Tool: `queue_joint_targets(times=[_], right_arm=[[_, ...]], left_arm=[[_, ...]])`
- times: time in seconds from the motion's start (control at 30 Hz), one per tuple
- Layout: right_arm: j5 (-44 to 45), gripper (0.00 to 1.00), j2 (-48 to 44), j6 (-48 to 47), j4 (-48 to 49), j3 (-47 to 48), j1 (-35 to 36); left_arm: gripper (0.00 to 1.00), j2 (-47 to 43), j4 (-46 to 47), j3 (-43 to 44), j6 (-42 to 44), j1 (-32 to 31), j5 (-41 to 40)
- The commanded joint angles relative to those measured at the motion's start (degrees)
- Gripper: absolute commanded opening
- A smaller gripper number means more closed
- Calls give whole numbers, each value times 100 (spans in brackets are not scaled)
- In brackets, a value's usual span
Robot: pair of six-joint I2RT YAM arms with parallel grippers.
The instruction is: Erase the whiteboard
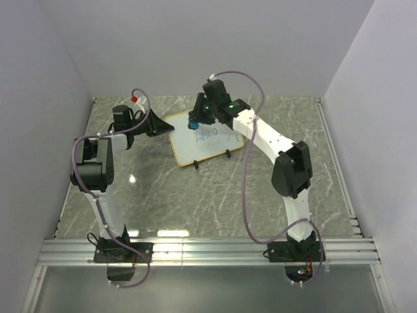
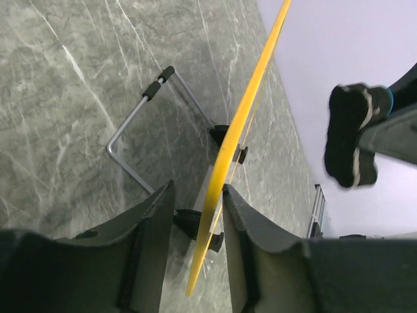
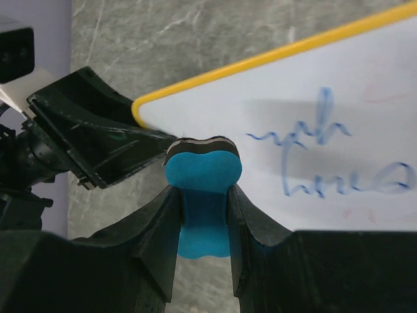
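1. My right claw (image 3: 202, 195) is clamped on the blue eraser (image 3: 202, 171), one finger down each of its sides. Its lower end is sunk between my fingers.
2. The eraser's dark felt face sits at the board (image 3: 313, 111), just inside its left corner. Whether felt and surface truly touch I cannot tell, since the eraser itself covers that spot.
3. The board stands tilted at the far middle of the table (image 1: 195, 195), resting on two black feet, between my two claws.
4. Blue writing (image 3: 326, 163) is on the board to the right of the eraser. I cannot read it, and my right wrist view cuts it off at the edge.
5. My left claw (image 2: 199, 190) is open and straddles the board's yellow edge. One finger looks to be against the edge, and the other stands apart from it.
6. From my left wrist the board shows edge-on only (a yellow strip, its face hidden). A bent wire stand (image 2: 130, 124) is on the table behind it.
7. From above, my left fingertips blur into one dark wedge at the board's left corner.
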Motion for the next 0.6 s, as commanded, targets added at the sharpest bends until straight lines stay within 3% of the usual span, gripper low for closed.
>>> queue_joint_targets(times=[0.0,0.2,0.4,0.57], right_arm=[[229,0,469,112,452,551,296],[712,0,1147,102,223,1142,534],[1292,0,1103,-20,407,659,350],[1758,0,814,-151,582,27,-1]], left_arm=[[40,142,-154,269,292,-31,-47],[31,204,-575,532,527,-92,-179],[27,126,-1040,778,765,-110,-311],[13,64,-1612,1086,1169,-127,-522]])
